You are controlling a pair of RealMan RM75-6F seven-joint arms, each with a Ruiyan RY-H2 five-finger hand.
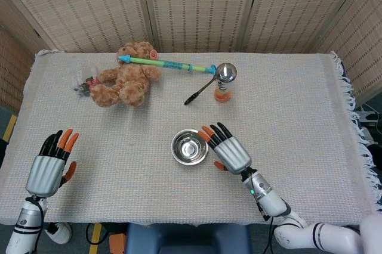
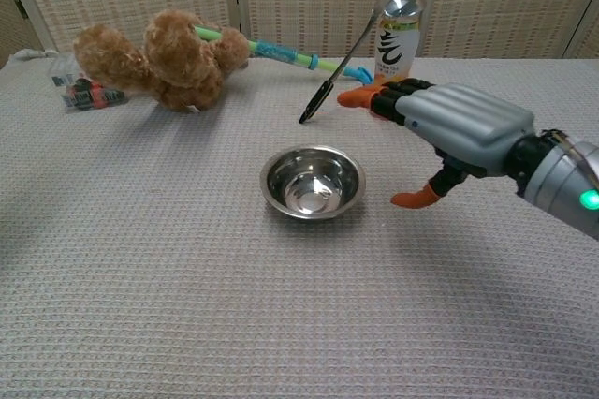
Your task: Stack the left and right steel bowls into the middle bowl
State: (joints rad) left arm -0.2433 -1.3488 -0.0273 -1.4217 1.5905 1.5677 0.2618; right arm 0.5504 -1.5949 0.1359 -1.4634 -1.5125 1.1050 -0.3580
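Head view: The steel bowl (image 1: 190, 146) sits at frame centre on the woven table cover (image 1: 310, 111); another bowl is nested inside it. The right hand (image 1: 228, 149) is just right of the bowl, fingers spread, grasping nothing, its fingertips near the bowl rim. The left hand (image 1: 49, 164) is at lower left, fingers extended and apart, holding nothing, well apart from the bowl. In the upper left lie a teddy bear (image 1: 125, 81) and a small packet (image 1: 83, 82) beside it. A green-and-blue stick (image 1: 167, 64) runs from the bear toward upper centre. A black spoon (image 1: 200, 91) leans against an orange bottle (image 1: 224, 82).

Chest view: The bowl (image 2: 312, 182) is at centre. The right hand (image 2: 447, 127) hovers right of it, released, thumb pointing down toward the cover, not touching the bowl. The bottle (image 2: 397, 38) stands behind the hand at upper centre; the bear (image 2: 159, 57) is at upper left. The left hand is outside this frame.
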